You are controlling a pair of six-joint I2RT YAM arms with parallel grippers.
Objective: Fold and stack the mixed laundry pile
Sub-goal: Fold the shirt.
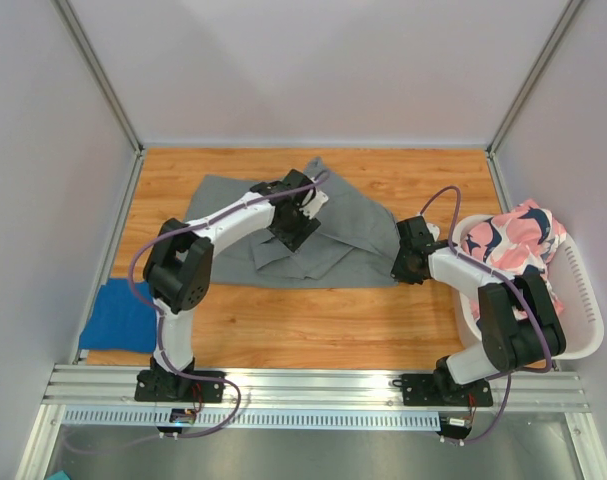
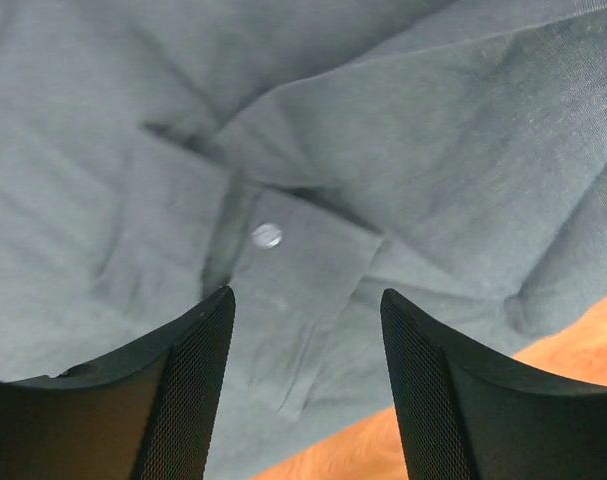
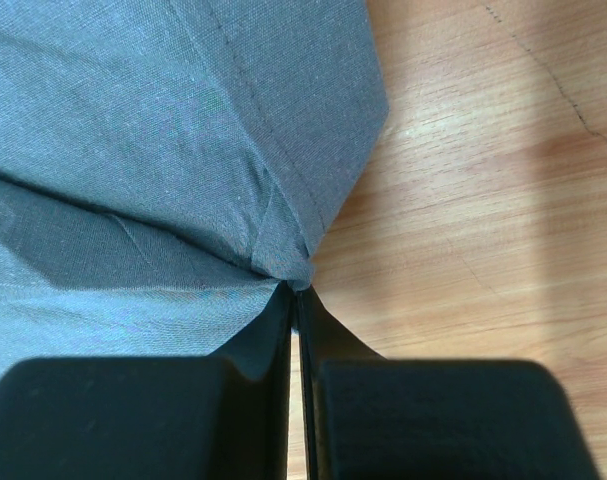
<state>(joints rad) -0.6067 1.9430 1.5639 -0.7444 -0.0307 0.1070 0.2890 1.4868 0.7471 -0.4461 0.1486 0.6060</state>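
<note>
A: Starting nearest: what to note on the left?

B: Noting a blue garment (image 1: 118,315) folded flat at the near left edge of the table (image 1: 283,325), well apart from the rest.

A: And on the right?

B: Seeing a white slotted basket (image 1: 586,320) at the right edge, with a pink patterned garment (image 1: 513,238) heaped in its far end. Dark and white shapes on the pink.

A: Further in?

B: Finding the right gripper (image 3: 296,292) low over the wood, pressed together and pinching the right-hand hem corner of the grey garment (image 1: 358,235). Stitched hem line and folds running straight into the tips.

A: And the other tool?

B: Finding the left gripper (image 2: 305,298) above the middle of the same grey garment, spread apart and clasping nothing. Looking down between its fingers (image 2: 193,380) at a placket with one small pale button (image 2: 267,236). Too blurred to tell any marking on it.

A: Lying how, that cloth?

B: Spread mostly flat from mid-table toward the far edge, creased, with a folded-over flap near the middle.
</note>
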